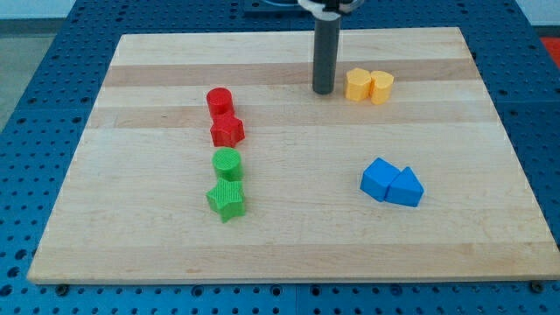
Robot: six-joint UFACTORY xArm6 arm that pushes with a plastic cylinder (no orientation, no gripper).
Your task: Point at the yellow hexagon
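A pale wooden worktop lies on a blue perforated bench. Eight blocks sit on it, two of each colour: a red cylinder touching a red star, a green cylinder above a green star, a blue cube against a blue triangle, and two yellow ones. The yellow hexagon, orange-tinged and faceted, sits near the view's top right, touching its rounder yellow partner, possibly a heart. My tip rests just left of the hexagon, not touching. There are no fingers, only the rod, holding nothing.
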